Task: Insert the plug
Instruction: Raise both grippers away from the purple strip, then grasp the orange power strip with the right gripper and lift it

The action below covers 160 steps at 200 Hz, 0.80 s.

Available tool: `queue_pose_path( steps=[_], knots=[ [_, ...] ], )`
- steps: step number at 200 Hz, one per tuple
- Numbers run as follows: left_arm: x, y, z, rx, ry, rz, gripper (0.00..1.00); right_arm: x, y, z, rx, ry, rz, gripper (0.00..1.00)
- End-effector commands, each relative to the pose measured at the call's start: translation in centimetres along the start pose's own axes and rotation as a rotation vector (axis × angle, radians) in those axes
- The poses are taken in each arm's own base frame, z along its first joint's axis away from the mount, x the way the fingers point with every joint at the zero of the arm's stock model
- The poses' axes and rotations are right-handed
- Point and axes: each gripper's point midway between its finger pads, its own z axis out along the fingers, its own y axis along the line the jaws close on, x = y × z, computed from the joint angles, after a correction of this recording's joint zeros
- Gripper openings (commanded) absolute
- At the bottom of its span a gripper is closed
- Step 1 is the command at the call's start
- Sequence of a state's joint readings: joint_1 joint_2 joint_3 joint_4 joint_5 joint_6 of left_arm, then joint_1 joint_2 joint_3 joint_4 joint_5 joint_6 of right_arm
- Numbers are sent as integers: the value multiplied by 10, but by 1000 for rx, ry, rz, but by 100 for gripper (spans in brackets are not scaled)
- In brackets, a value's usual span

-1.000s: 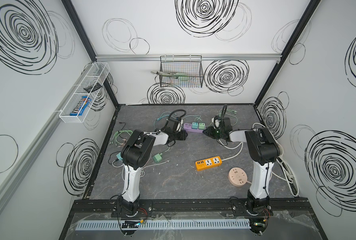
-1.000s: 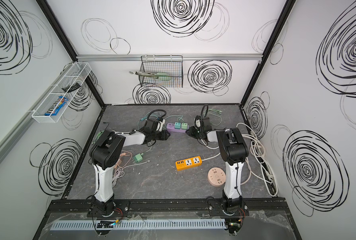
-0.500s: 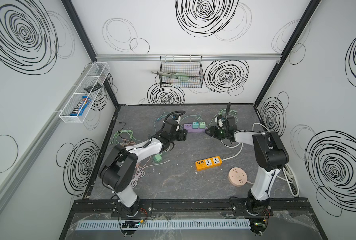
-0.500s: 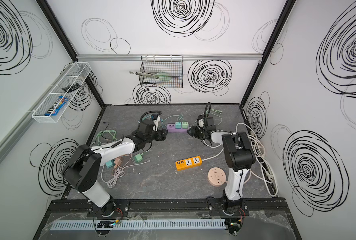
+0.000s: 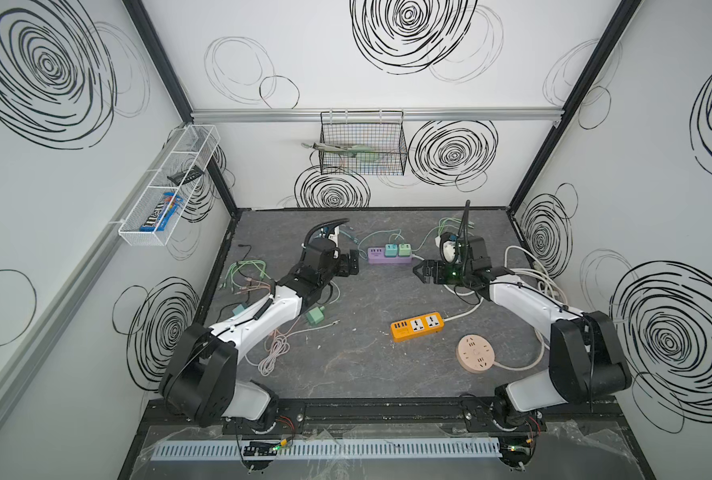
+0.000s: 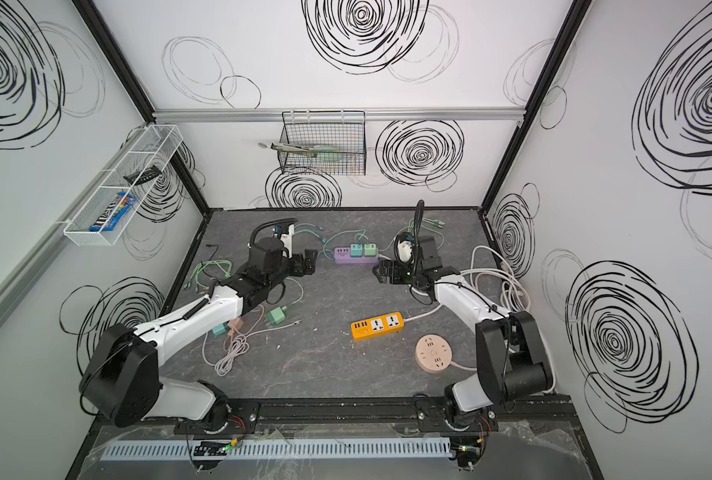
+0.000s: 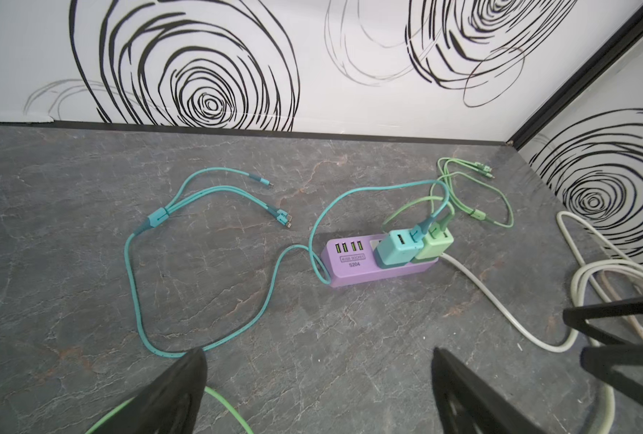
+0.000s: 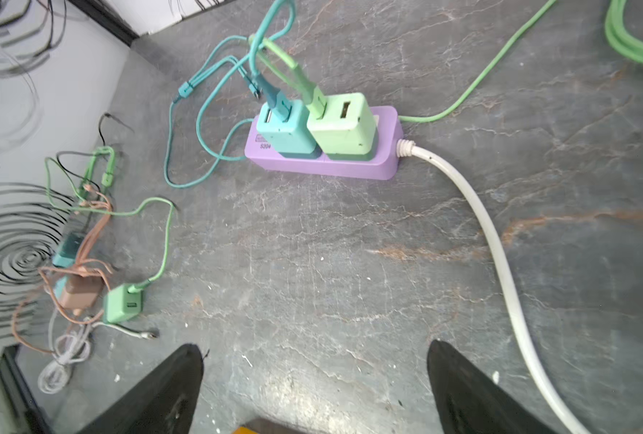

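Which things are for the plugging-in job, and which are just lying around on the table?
For the job: purple power strip, with the teal charger and light green charger plugged into it.
Just lying about: orange power strip, round pink socket, loose green charger.

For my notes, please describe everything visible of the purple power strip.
The purple power strip is a long, smooth, plastic-looking block lying flat far back on the grey table. Four USB ports and the label S204 mark one end; a teal charger and a light green charger sit plugged in side by side. A white cord leaves the other end.
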State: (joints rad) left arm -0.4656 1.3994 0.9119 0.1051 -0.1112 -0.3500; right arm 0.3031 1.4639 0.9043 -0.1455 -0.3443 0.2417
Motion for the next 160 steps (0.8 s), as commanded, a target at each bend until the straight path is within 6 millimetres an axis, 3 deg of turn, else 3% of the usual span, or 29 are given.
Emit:
queue_pose_path(
  steps=[1, 24, 75, 115, 145, 160],
  knots=[
    [-23, -1, -13, 27, -41, -9, 96, 8, 13, -6, 62, 67, -226, 97],
    [-38, 0, -22, 27, -53, 3, 96, 18, 34, -1, 55, 158, -407, 98],
    [-55, 6, -39, 27, -83, 28, 96, 78, 67, 7, -62, 384, -739, 97],
    [-53, 2, -36, 99, -24, 12, 96, 111, 61, -3, -104, 548, -821, 99],
    [-56, 4, -36, 124, -22, -16, 96, 125, 69, -14, -155, 592, -864, 92],
    [-59, 6, -38, 135, -26, -28, 96, 135, 60, -19, -132, 638, -909, 86]
  ],
)
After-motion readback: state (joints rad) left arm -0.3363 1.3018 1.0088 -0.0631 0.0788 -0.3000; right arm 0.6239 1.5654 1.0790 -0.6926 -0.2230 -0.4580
